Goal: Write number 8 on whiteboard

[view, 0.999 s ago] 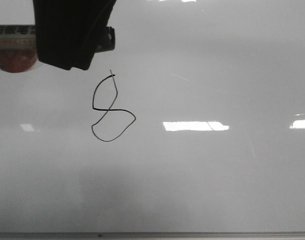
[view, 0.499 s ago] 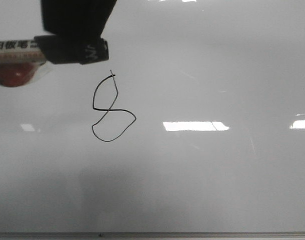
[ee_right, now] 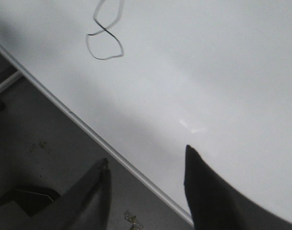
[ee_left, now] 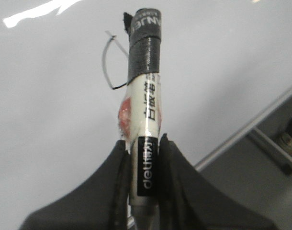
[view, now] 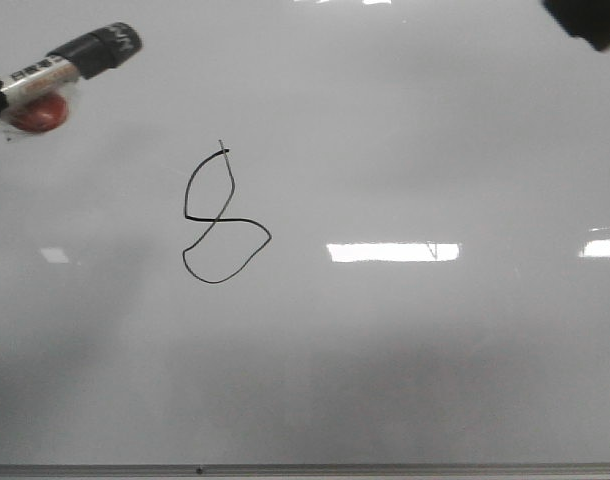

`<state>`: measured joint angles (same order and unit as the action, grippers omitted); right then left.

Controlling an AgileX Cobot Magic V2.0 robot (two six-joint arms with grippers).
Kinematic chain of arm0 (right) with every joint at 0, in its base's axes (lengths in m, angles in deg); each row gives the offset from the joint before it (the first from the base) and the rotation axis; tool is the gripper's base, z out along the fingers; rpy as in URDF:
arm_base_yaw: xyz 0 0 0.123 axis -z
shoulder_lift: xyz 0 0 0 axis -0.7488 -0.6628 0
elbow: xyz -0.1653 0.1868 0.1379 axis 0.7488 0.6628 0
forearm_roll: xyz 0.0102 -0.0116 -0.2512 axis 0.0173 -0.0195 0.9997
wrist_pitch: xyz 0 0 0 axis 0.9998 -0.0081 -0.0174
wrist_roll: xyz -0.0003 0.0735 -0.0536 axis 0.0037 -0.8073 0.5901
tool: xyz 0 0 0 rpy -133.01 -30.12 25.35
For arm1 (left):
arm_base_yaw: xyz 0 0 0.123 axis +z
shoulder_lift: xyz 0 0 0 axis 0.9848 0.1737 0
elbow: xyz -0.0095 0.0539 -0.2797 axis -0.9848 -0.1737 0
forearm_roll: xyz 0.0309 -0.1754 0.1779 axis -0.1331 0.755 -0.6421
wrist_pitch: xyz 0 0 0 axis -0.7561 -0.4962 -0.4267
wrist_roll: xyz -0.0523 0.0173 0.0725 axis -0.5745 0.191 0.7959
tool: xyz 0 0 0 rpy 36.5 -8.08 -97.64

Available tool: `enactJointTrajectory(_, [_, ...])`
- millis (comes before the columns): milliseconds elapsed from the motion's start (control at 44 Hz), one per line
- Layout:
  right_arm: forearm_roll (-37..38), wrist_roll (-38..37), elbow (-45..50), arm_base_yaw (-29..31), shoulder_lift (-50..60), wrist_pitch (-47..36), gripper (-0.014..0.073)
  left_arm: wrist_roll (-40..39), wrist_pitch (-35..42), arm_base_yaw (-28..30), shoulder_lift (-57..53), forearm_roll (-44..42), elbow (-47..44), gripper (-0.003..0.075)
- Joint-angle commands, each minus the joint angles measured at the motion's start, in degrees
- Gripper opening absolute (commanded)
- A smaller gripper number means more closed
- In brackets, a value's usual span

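The whiteboard (view: 405, 360) fills nearly the whole front view, glossy pale grey, with bright rectangular glare patches and a thin grey frame edge along the near side. Beyond that edge the right wrist view shows a dim grey floor (ee_right: 45, 158). The number 8 (view: 223, 215) sits left of the board's middle, a thin black lopsided line. The left gripper (ee_left: 145, 153) has its jaws clamped on a marker (ee_left: 144, 110), which is clear of the figure. The right gripper (ee_right: 146, 187) has its jaws spread apart, holding nothing.
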<state>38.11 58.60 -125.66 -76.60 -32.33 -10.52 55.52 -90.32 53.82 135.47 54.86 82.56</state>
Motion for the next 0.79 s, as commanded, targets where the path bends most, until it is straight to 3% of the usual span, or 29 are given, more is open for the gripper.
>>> enactJointTrajectory(0, [0.04, -3.71, 4.65, 4.94, 6.7, -5.99, 0.0307, -2.94, 8.04, 4.38, -0.32, 1.51, -0.03, -0.0019])
enactJointTrajectory(159, [0.04, -4.82, 15.61, 11.75, 18.54, -9.19, 0.0164, -3.06, 19.3, 10.78, -2.61, 2.36, -5.47, -0.0019])
enactJointTrajectory(341, [0.04, -4.77, 23.72, 13.43, 28.96, -12.96, 0.0017, -4.32, 38.2, 10.3, -3.28, 6.23, -15.21, -0.0019])
enactJointTrajectory(499, [0.04, -4.77, 27.57, 13.43, 33.61, -14.78, 0.0, -14.21, 56.21, 9.93, -0.7, 6.24, -22.14, -0.0019])
enactJointTrajectory(636, [0.04, -4.77, 28.03, 13.43, 34.07, -14.97, 0.0, -16.9, 60.43, 9.93, 5.58, 0.66, -22.62, -0.0019])
enactJointTrajectory(772, [0.04, -4.77, 28.03, 13.43, 34.07, -15.29, 0.0, -24.64, 70.31, 10.05, 15.44, -1.96, -22.62, -0.0018])
